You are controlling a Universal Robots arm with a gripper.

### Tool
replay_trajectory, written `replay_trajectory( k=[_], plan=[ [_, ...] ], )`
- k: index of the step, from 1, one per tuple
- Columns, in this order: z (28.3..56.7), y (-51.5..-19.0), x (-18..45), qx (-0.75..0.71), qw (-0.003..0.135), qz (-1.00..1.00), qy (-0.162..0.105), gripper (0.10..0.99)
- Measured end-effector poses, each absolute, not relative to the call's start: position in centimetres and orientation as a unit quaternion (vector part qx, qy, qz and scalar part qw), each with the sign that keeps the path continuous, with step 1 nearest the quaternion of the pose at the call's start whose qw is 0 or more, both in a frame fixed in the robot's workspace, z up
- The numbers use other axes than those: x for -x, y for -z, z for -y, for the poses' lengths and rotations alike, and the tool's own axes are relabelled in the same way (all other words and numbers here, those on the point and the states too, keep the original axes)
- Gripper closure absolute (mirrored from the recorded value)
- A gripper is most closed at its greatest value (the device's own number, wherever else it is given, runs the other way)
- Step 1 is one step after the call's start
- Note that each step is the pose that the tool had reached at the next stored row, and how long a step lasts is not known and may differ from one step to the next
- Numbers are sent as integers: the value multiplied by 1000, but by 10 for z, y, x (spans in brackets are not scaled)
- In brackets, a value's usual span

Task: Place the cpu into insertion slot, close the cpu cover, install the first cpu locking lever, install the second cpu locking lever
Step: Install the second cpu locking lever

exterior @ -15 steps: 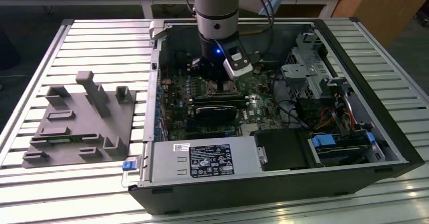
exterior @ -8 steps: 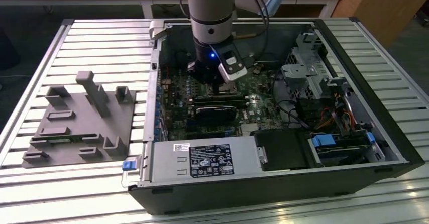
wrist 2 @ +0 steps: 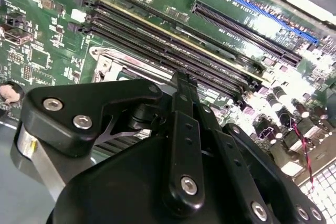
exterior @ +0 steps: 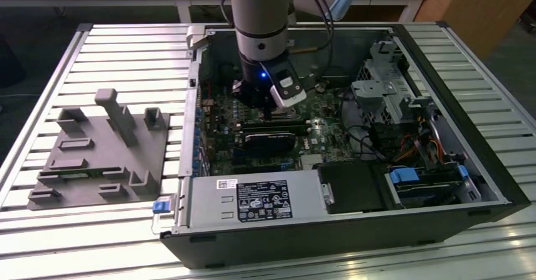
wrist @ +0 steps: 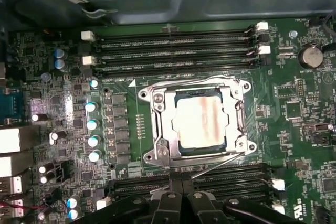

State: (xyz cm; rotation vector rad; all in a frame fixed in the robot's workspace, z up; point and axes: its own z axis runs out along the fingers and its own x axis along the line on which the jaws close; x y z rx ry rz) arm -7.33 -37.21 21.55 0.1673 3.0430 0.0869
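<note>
Your gripper (wrist: 176, 195) is hanging just above the memory slots (wrist: 178, 51) beside the socket; its fingers (wrist 2: 181, 95) are sitting pressed together, gripping nothing; beyond them the cpu (wrist: 201, 120) is lying in the slot (wrist: 157, 129), the cover (wrist: 233, 124) closed around it; farther off, the worktop (exterior: 125, 54) is carrying the open case (exterior: 469, 186).

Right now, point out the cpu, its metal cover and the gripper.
cpu (wrist: 201, 121), first wrist view, middle of its silver top.
cpu cover (wrist: 159, 124), first wrist view, one side bar of the frame.
gripper (wrist: 181, 184), first wrist view, between the black fingertips.
</note>
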Motion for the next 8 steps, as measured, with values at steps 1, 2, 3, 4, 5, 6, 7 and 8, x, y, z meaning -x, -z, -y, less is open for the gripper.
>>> replay_trajectory(
  k=[1,2,3,4,5,6,7,8],
  plan=[
    [373,-215,74,-55,46,-997,-33,980],
    [374,-215,74,-55,46,-997,-38,980],
    [375,-215,74,-55,46,-996,-44,980],
    [376,-214,74,-55,45,-996,-47,980],
    [377,-214,75,-55,45,-996,-51,980],
    [378,-213,75,-55,45,-996,-54,980],
    [380,-213,75,-55,45,-996,-57,980],
    [382,-213,75,-55,45,-996,-60,980]
  ],
)
